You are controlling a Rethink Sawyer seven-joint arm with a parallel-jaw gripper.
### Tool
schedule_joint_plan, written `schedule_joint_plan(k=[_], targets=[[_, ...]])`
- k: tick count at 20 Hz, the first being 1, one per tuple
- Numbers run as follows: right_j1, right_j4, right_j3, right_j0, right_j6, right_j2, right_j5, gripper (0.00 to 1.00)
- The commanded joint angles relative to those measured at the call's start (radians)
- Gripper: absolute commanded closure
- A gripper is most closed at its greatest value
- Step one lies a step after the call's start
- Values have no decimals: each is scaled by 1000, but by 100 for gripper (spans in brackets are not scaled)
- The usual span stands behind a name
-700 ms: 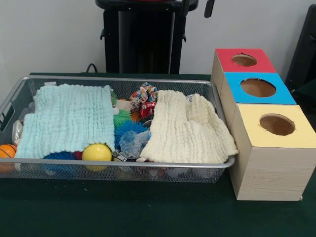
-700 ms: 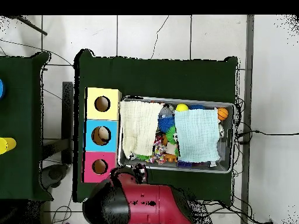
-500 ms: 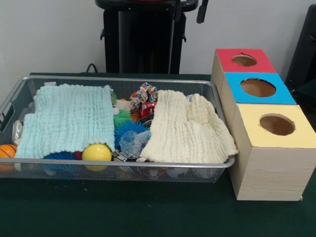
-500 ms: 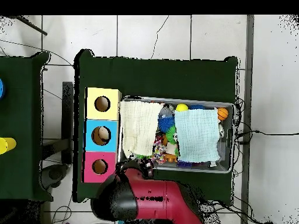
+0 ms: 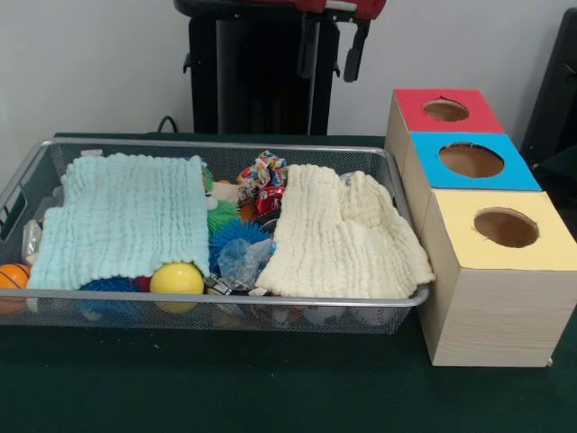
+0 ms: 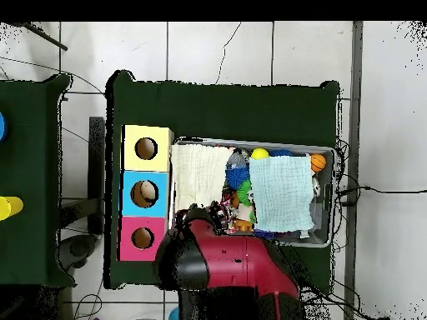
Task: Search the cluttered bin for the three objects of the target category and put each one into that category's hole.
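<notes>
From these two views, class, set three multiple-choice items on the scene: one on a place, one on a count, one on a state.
1. Where does the yellow ball lie?
A. in the wire-mesh basket, at its front rim
B. on the red-topped box
C. on the table outside the basket

2. How many cloths are spread over the basket's contents?
A. one
B. two
C. four

3. How is the tool?
A. shut on a toy
B. pressed into a cloth
C. open, empty, above the basket's back edge

Answers: 1 A, the ball sits just behind the front rim. 2 B, a pale blue cloth and a cream cloth. 3 C, its two fingers hang apart with nothing between them.
</notes>
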Motion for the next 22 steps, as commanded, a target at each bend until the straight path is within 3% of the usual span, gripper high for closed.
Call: schedule_joint_plan(k=[1, 5, 12, 22], targets=[[159, -64, -156, 23, 72, 61, -77, 0], [212, -78, -186, 35, 88, 45, -123, 0], [205, -83, -170, -1, 60, 83, -167, 0], [272, -138, -230, -2, 44, 47, -230, 0]])
